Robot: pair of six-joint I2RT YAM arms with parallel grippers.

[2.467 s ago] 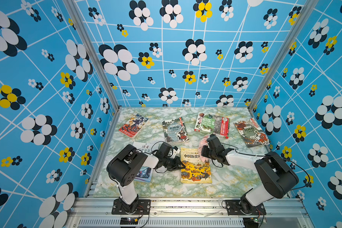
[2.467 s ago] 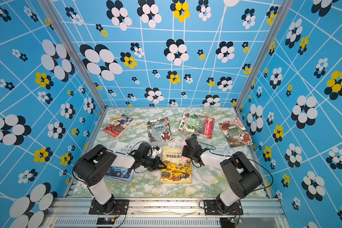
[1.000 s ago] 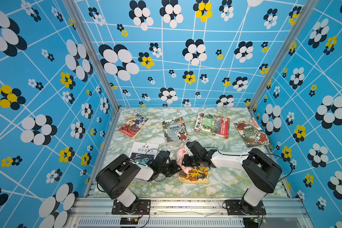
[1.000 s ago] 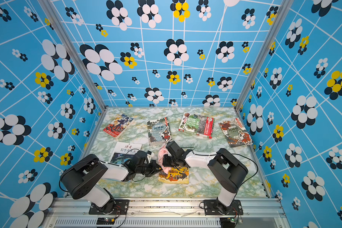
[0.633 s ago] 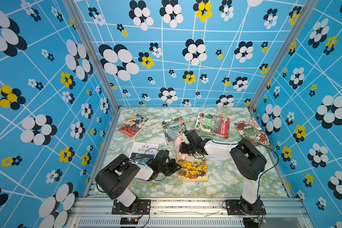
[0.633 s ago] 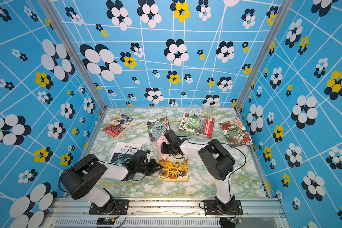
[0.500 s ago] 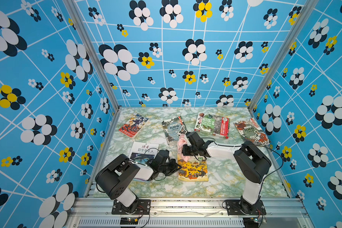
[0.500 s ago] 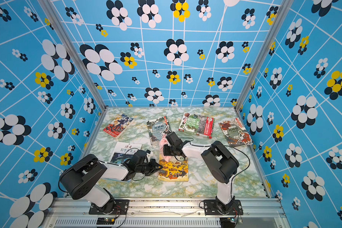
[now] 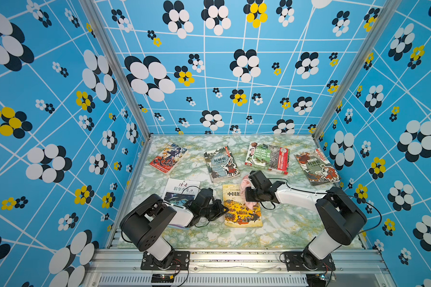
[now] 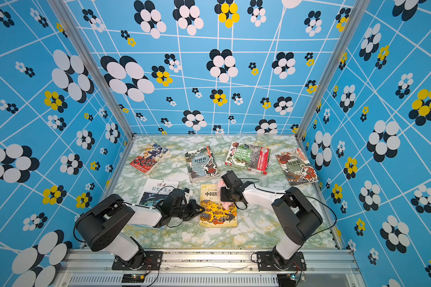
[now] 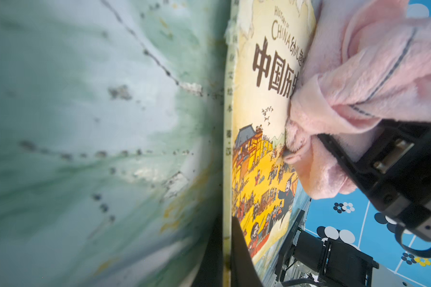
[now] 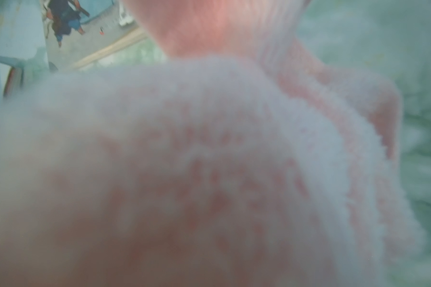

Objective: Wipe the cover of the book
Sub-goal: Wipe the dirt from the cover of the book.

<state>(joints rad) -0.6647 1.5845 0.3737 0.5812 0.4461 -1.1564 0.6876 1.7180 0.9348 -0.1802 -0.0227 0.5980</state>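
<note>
The cloth (image 9: 245, 182) bunches loosely in the right gripper (image 9: 248, 196), whose jaws pinch it, so a stroke could scrape hard plastic across the cover or snag a fold. The book (image 9: 241, 213) might slide if the left gripper (image 9: 223, 211), pressed together at its left edge, slips off. The book lies flat near the middle of the table (image 9: 296, 231), its far right corner under the cloth.

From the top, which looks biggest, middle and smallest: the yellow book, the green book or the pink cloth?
Largest: yellow book, though it lies nearer the camera, so unsure over green.
Next: green book.
Smallest: pink cloth, partly hidden.
</note>
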